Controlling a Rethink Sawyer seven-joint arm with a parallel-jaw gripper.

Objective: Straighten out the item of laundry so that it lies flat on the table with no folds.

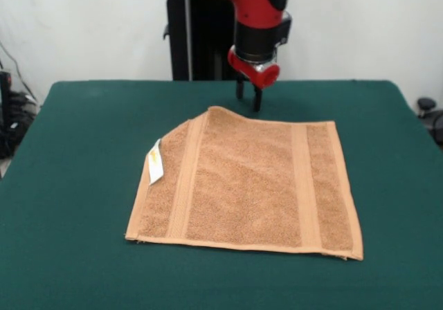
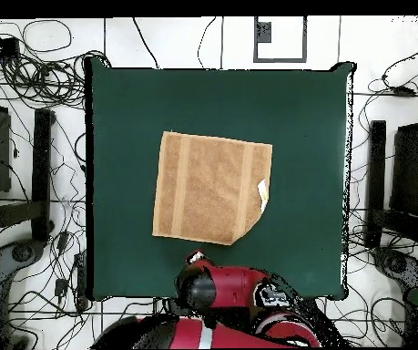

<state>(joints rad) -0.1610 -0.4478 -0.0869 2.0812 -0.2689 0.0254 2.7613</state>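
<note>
The light orange-tan towel (image 1: 249, 185) lies spread on the dark green table (image 1: 69, 185), with woven bands near its left and right edges. Its far left corner is folded in, so that edge runs diagonally, and the small white tag (image 1: 156, 161) shows there. In the overhead view the towel (image 2: 208, 187) has this folded corner at its lower right, beside the tag (image 2: 263, 193). My gripper (image 1: 248, 97) hangs just beyond the towel's far edge, close above the table. Its two dark fingers stand slightly apart and hold nothing.
The red arm (image 2: 221, 290) reaches over the table's robot-side edge in the overhead view. The black pedestal (image 1: 201, 40) stands behind the table. Cables and stands (image 2: 39, 164) surround the table on the floor.
</note>
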